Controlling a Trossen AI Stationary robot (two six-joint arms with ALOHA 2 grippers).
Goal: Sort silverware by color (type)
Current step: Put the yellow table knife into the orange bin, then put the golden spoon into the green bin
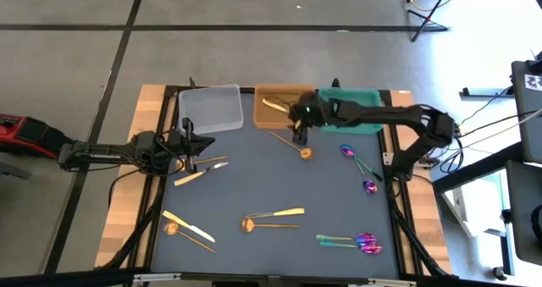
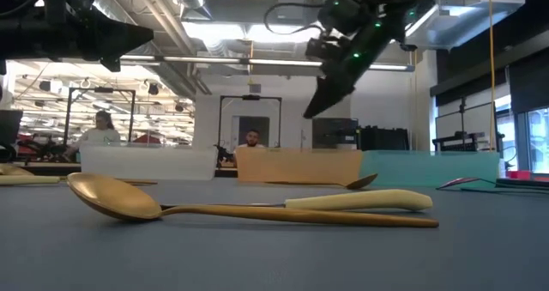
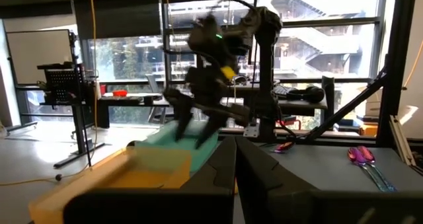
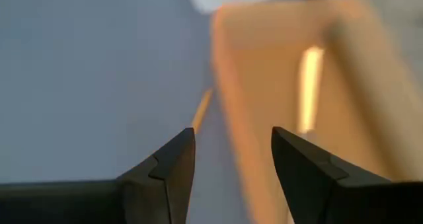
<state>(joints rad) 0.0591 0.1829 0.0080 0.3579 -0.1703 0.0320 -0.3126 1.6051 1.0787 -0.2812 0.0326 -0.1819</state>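
Silverware lies scattered on the dark mat. A pale gold knife (image 1: 273, 107) rests inside the orange tray (image 1: 264, 118). A copper spoon (image 1: 293, 146) lies just in front of that tray. My right gripper (image 1: 298, 129) hovers open above the tray's near edge, over the spoon's handle (image 4: 201, 112), touching nothing; the low view shows the right gripper (image 2: 328, 92) well above the table. My left gripper (image 1: 193, 149) is shut and empty at the table's left, beside two pale gold pieces (image 1: 201, 169). Purple-teal pieces (image 1: 360, 168) lie on the right.
A clear tray (image 1: 210, 109) and a teal tray (image 1: 373, 124) flank the orange one along the far edge. More pieces lie nearer: a knife (image 1: 284, 212) and spoon (image 1: 254, 225) mid-table, a knife and spoon (image 1: 188, 228) near left, iridescent pieces (image 1: 351, 240) near right.
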